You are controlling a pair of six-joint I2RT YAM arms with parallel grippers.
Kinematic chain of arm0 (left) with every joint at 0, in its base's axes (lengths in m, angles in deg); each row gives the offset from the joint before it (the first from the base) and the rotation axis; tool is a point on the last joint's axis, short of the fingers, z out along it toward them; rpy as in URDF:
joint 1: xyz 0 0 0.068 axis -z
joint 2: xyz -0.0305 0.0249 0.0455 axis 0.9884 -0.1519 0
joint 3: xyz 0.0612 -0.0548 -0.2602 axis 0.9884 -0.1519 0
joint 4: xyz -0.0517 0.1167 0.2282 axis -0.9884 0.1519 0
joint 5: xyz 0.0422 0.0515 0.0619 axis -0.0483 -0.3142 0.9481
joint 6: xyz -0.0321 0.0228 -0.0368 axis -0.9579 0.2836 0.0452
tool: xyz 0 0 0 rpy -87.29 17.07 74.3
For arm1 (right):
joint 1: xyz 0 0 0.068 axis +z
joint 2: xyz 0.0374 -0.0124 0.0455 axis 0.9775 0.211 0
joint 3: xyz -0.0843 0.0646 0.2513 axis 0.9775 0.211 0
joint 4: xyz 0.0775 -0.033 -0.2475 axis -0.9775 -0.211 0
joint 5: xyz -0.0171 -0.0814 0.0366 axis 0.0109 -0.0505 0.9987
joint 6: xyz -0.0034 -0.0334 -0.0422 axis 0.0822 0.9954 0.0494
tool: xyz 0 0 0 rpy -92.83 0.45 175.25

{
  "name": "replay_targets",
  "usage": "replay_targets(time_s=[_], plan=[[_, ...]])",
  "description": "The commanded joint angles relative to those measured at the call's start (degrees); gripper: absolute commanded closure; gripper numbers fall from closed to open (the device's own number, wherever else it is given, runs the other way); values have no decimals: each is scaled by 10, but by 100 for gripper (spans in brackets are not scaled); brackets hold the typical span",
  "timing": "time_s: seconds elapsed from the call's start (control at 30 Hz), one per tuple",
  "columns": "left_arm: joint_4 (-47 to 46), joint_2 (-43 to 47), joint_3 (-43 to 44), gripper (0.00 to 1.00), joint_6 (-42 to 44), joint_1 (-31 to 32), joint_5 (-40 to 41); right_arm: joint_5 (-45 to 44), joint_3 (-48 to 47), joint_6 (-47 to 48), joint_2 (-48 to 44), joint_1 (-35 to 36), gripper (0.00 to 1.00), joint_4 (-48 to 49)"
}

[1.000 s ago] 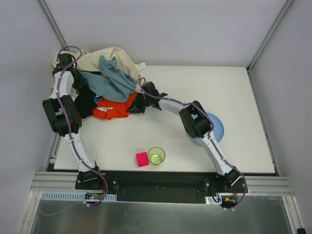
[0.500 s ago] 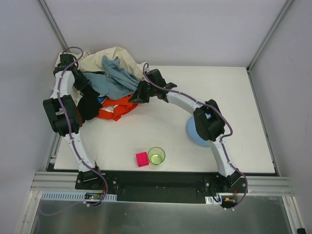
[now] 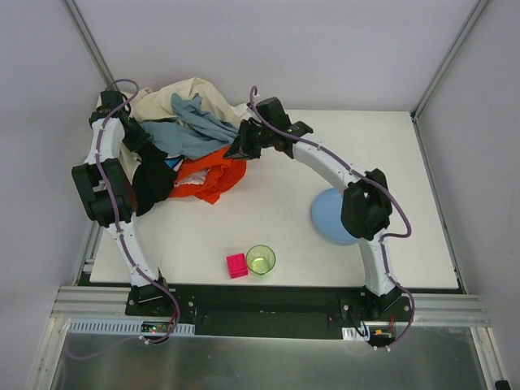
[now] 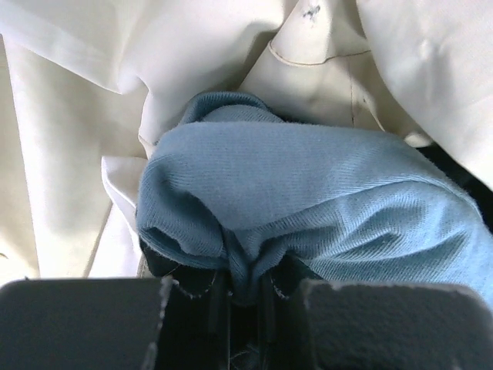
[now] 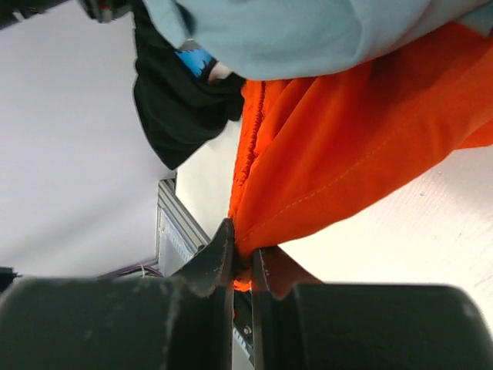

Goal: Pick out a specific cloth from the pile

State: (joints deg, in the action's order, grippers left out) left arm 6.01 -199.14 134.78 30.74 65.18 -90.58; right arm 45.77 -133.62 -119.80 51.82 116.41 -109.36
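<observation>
The orange-red cloth (image 3: 213, 174) hangs from my right gripper (image 3: 241, 147) and drapes down onto the table at the pile's near edge. In the right wrist view the jaws (image 5: 243, 262) are shut on a fold of the orange cloth (image 5: 354, 154). The pile (image 3: 183, 122) of beige, grey-blue and black fabric lies at the back left. My left gripper (image 3: 140, 136) is at the pile's left side. In the left wrist view it (image 4: 245, 289) is shut on a fold of the grey-blue cloth (image 4: 308, 208), with the beige sheet (image 4: 115, 100) behind.
A blue plate (image 3: 335, 218) lies on the right, partly under the right arm. A green cup (image 3: 261, 260) and a magenta-pink block (image 3: 236, 266) stand near the front edge. The white table (image 3: 390, 162) ends at frame rails on both sides.
My right gripper has risen and moved back and right, lifting the orange cloth up from the pile's edge. The grey-blue cloth shifted a little. The left arm has barely moved.
</observation>
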Motion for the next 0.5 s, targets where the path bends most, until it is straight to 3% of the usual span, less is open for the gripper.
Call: replay_targets(time_s=[0.0,0.47], plan=[[17,-17,8,100,3,-11,38,13,-57,34,-116,-28,100,-31],[18,-14,8,100,1,-12,40,-3,-44,71,-195,-77,100,-72]])
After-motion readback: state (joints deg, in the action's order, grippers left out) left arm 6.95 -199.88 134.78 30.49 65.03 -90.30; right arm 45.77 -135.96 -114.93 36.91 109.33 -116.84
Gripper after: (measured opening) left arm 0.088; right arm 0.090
